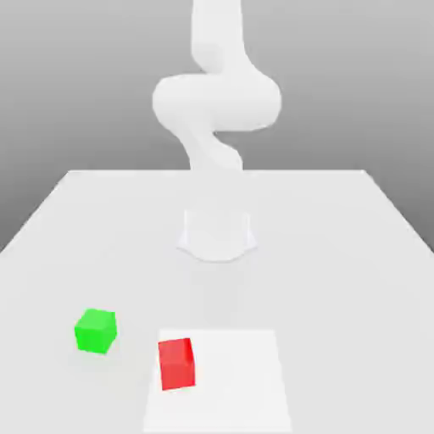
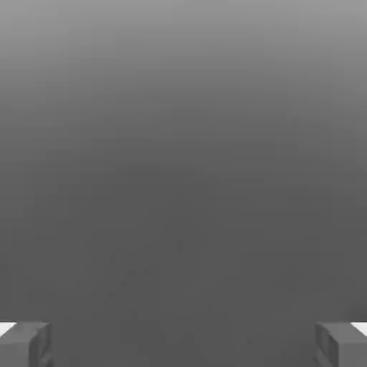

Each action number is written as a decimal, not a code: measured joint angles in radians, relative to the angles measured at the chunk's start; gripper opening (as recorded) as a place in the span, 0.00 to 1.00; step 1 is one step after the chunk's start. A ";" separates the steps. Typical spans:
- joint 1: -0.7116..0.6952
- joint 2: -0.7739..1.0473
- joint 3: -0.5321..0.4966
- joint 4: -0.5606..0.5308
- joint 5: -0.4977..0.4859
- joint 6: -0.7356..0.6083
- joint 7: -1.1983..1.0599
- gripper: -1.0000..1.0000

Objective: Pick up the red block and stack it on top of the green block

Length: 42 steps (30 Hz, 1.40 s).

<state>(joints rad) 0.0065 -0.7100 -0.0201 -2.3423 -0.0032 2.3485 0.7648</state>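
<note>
- The gripper's [image 2: 183, 344] fingers were spread wide, with nothing between them.
- The red block [image 1: 176, 364] sat on the white square [image 1: 237, 381], near its left edge in the exterior view.
- The green block [image 1: 95, 331] rested on the table [image 1: 339, 297].

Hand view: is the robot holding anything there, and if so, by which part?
Nothing is held; the gripper stands open, with only empty space between its fingertips.

No readable writing around me.
I can read no text, label, brand, number or sign on anything: none on the red block [image 1: 177, 364], the green block [image 1: 96, 331], the white square [image 1: 237, 381] under the red one, the pale tabletop [image 1: 339, 280], or my own white arm [image 1: 216, 102].
</note>
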 joint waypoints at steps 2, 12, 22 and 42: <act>0.004 0.078 -0.017 -0.036 -0.001 0.042 -0.032 0.50; 0.021 0.442 -0.098 -0.206 0.004 0.238 -0.187 0.50; -0.007 0.805 -0.119 -0.349 0.045 0.446 -0.350 0.50; -0.079 0.754 -0.120 -0.369 0.002 0.408 -0.410 0.00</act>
<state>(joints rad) -0.0730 0.0438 -0.1397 -2.7116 -0.0012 2.7562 0.3548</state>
